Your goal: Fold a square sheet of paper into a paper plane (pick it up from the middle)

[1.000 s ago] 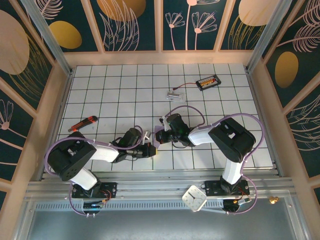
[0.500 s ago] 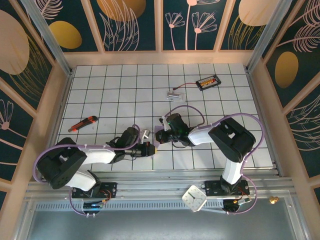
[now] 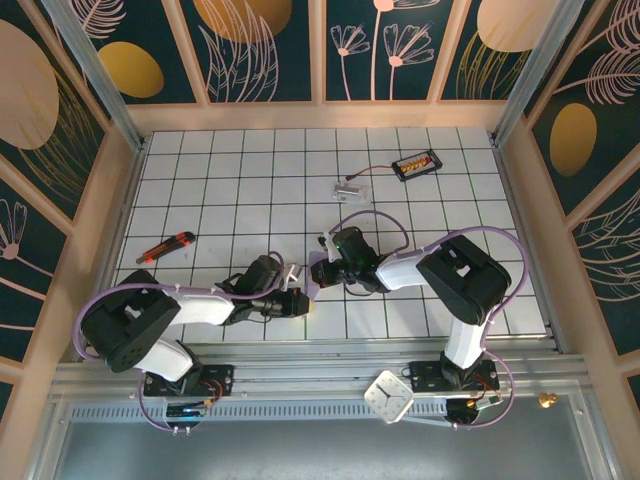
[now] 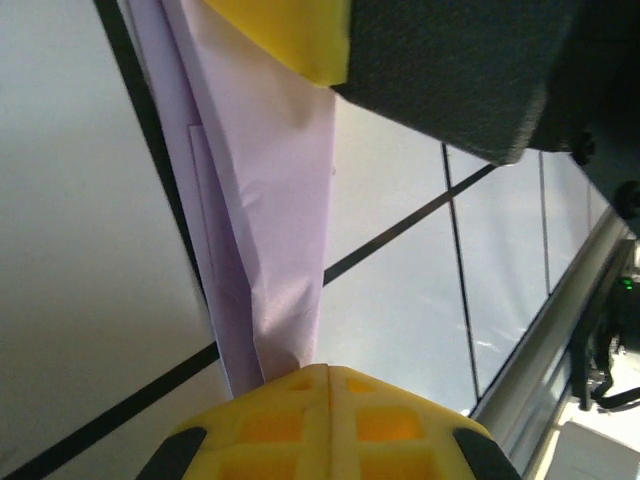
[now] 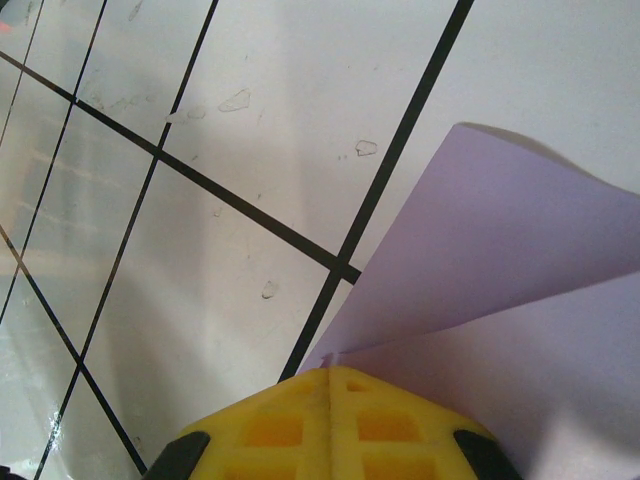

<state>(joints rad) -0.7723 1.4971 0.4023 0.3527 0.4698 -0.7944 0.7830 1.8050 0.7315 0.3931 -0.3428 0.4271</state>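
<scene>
The paper plane (image 3: 313, 284) is a narrow folded strip of lavender paper low over the white tiles, between my two grippers near the table's front centre. My left gripper (image 3: 300, 297) is shut on one end; in the left wrist view the layered paper (image 4: 270, 200) runs up from the closed yellow jaw tips (image 4: 328, 372) to the other gripper's yellow finger (image 4: 290, 30). My right gripper (image 3: 321, 270) is shut on the other end. In the right wrist view two lavender flaps (image 5: 500, 280) spread out from the closed tips (image 5: 330, 372).
A red utility knife (image 3: 165, 247) lies at the left. A clear plastic piece with a wire (image 3: 348, 188) and a black holder with orange cells (image 3: 416, 163) lie at the back. A white clock-like square (image 3: 389, 395) sits on the near rail. Walls enclose the table.
The left arm's elbow swung out to the left and partly back. Both grippers stayed shut on the paper at nearly the same spot.
</scene>
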